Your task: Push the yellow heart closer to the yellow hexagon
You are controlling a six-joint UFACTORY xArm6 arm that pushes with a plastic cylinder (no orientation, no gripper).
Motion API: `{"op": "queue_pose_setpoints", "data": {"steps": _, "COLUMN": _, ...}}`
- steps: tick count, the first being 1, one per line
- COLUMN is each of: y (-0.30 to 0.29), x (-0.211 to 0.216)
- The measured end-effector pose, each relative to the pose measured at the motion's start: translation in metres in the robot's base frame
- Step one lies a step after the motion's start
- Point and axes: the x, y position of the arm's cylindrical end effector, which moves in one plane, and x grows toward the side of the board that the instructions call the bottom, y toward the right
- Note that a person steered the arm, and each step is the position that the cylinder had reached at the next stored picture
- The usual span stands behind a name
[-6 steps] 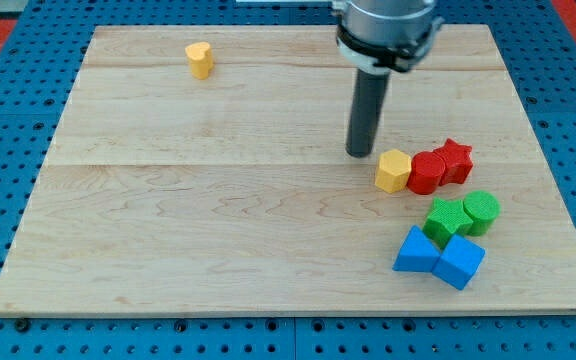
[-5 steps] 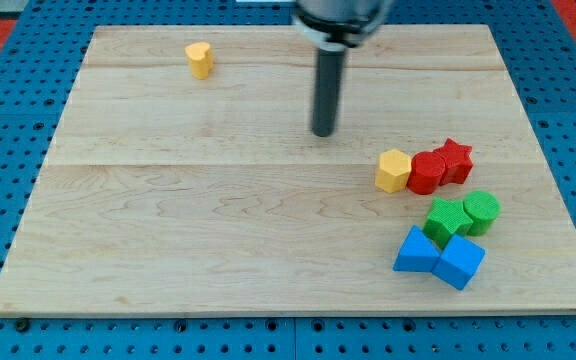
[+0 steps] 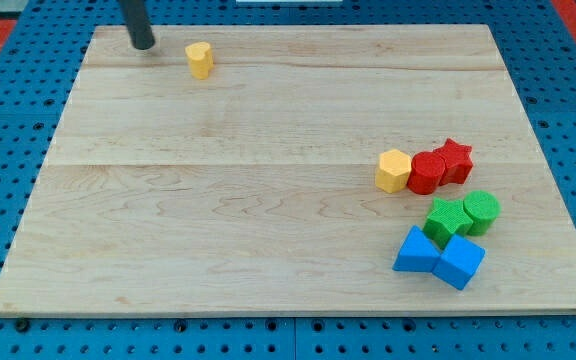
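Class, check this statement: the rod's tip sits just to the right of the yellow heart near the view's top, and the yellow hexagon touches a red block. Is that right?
Not quite. The camera view shows my tip just to the left of the yellow heart, not the right. The rest holds: both are near the view's top, and the yellow hexagon touches a red block.

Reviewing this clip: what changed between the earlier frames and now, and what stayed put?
Only the rod moved: my tip swept from just left of the yellow hexagon across the board to the view's top left, now just left of the yellow heart, not visibly touching it. No block shifted: the heart, hexagon, red pair, green pair and blue pair lie where they were.
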Motion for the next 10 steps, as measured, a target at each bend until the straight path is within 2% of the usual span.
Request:
{"op": "queue_pose_setpoints", "data": {"steps": 1, "y": 0.056, "x": 0.064}}
{"op": "queue_pose_setpoints", "data": {"steps": 2, "y": 0.108, "x": 0.099}}
{"op": "queue_pose_setpoints", "data": {"steps": 3, "y": 0.058, "x": 0.054}}
{"op": "queue_pose_setpoints", "data": {"steps": 4, "y": 0.06, "x": 0.034}}
{"op": "queue_pose_setpoints", "data": {"steps": 5, "y": 0.115, "x": 0.042}}
{"op": "queue_pose_setpoints", "data": {"steps": 6, "y": 0.149, "x": 0.082}}
{"op": "queue_pose_setpoints", "data": {"steps": 7, "y": 0.185, "x": 0.096}}
{"op": "queue_pose_setpoints", "data": {"steps": 8, "y": 0.225, "x": 0.143}}
{"op": "queue_pose_setpoints", "data": {"steps": 9, "y": 0.246, "x": 0.172}}
{"op": "queue_pose_setpoints", "data": {"steps": 10, "y": 0.24, "x": 0.14}}
